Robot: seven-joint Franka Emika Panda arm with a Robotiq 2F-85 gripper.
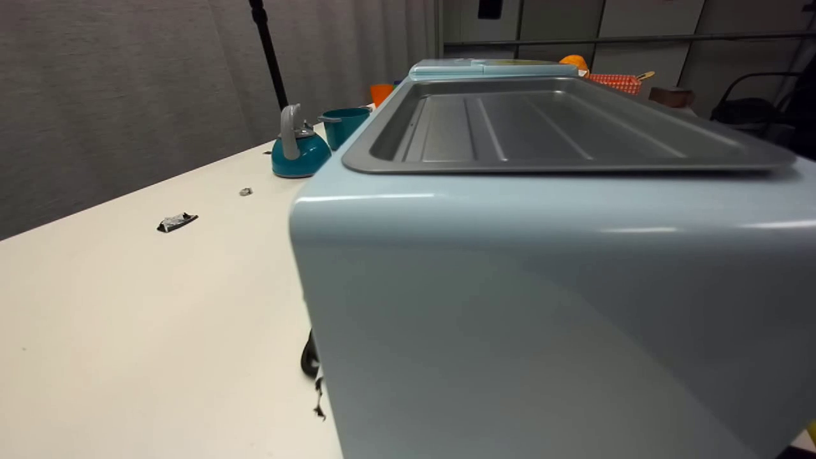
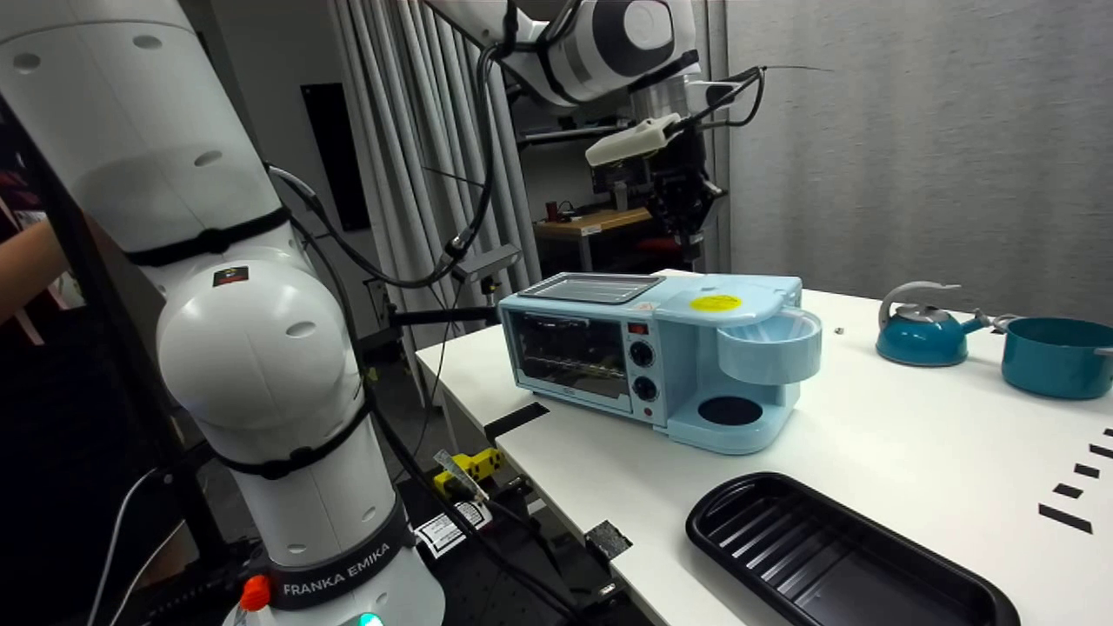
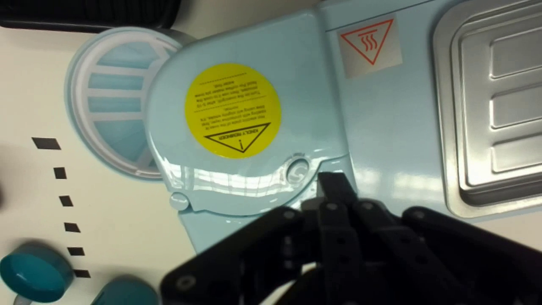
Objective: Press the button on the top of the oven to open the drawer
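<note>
While hanging above the oven (image 2: 663, 361), pinched narrow

See the gripper (image 3: 337, 186) with fingertips together, just beside the round button (image 3: 298, 171) in the wrist view; cannot tell whether touching. Find the oven below, upright on the white table (image 2: 887, 435).

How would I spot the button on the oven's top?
Start from the pale blue oven and the yellow sticker on it. In the wrist view, below that sticker and just left of the gripper, sits the button. Unlike the sticker, it's small, pale blue, with a curved mark.
</note>
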